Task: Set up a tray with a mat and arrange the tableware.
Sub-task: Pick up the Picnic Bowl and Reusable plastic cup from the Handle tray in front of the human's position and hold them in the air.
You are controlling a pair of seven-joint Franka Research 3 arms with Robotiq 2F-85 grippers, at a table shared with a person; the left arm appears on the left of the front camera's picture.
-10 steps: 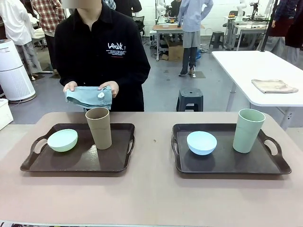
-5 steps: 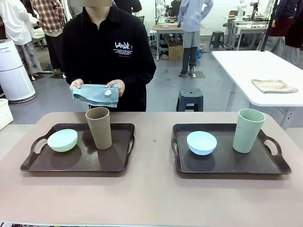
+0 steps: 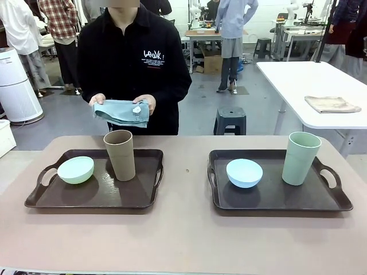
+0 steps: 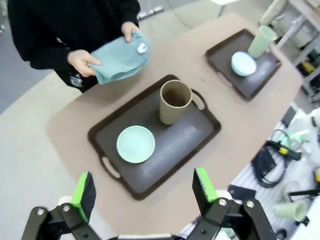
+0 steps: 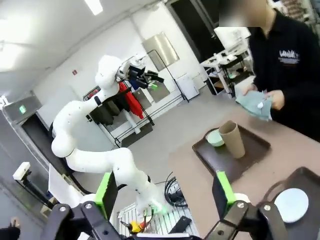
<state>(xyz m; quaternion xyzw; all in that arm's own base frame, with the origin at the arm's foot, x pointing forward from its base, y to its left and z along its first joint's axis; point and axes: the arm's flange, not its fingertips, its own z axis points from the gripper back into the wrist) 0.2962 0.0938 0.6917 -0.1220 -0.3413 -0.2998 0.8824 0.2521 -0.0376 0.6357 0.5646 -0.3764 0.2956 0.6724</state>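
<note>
Tableware waits on two trays; both grippers hang high, fingers spread and holding nothing.
Above the left tray [image 4: 165,150] the left gripper [image 4: 143,187] gapes; the right gripper [image 5: 165,192] does too. The pale green bowl [image 3: 75,169] and tan-brown cup [image 3: 120,154] stand there, the light blue bowl [image 3: 244,172] and pale green cup [image 3: 301,158] on the right tray [image 3: 275,200]. Beyond, the person's hands [image 3: 98,99] hold a folded blue cloth [image 3: 121,112], shifted rightward since a second ago.

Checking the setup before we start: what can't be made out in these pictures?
- Folded teal cloth, front view: folds and the person's hands hide its full shape.
- Pale green cup, front view: its wall hides the inside.
- Right tray, right wrist view: cut off by the edge.
</note>
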